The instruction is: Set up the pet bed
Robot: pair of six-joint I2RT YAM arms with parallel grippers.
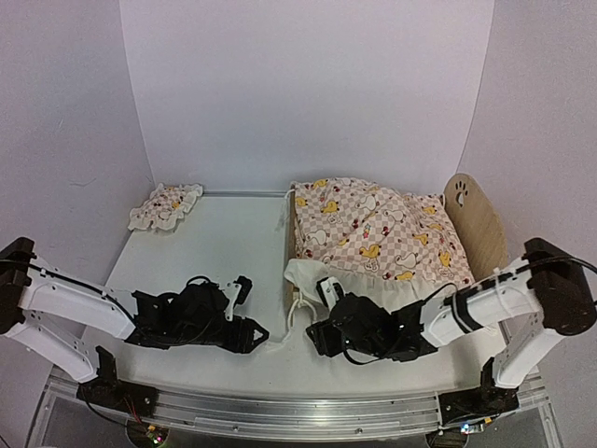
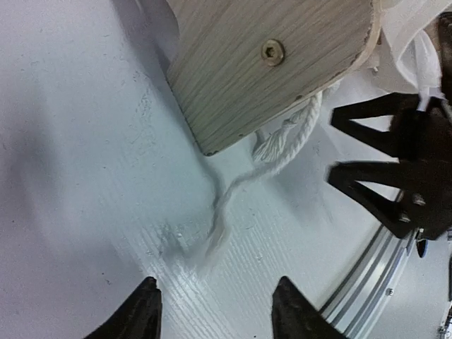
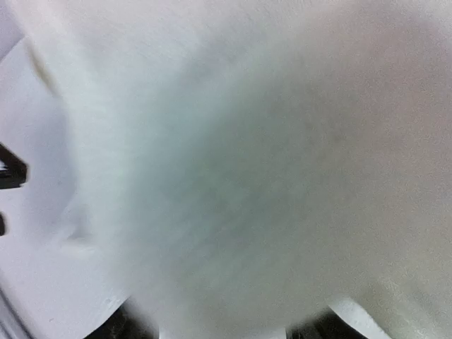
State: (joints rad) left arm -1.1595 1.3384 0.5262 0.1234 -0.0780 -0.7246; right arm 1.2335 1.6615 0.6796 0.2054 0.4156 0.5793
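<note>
- Right now the pet bed (image 1: 485, 247) sits on the right half of the white table (image 1: 215, 261), with its rounded headboard (image 1: 469, 213) standing at the far right end.
- A pink checkered cover (image 1: 373, 229) lies spread over the bed, and pale white fabric (image 1: 306, 278) hangs off its near left corner.
- A small matching pillow (image 1: 166, 205) lies well apart, at the table's back left.
- Both arms reach low toward that near left corner, their tips facing each other.
- The left gripper (image 1: 259, 334) is just left of the corner. From its wrist camera its fingertips (image 2: 148, 305) stand spread with only bare table between them, gripping nothing.
- In the same wrist view the bed's plywood corner (image 2: 275, 63) lies beyond those fingertips and clear of them. A white cord (image 2: 282, 152) trails out from under the wood toward the tips and ends short of them.
- The right gripper (image 1: 311, 339) is just in front of the same corner, below the hanging fabric. Seen from the left wrist, the right gripper (image 2: 332, 145) has its jaws parted, with nothing visible between them.
- The right wrist view is filled with blurred white fabric very close to the lens, and the dark fingers (image 3: 127, 326) show at the bottom edge.
</note>
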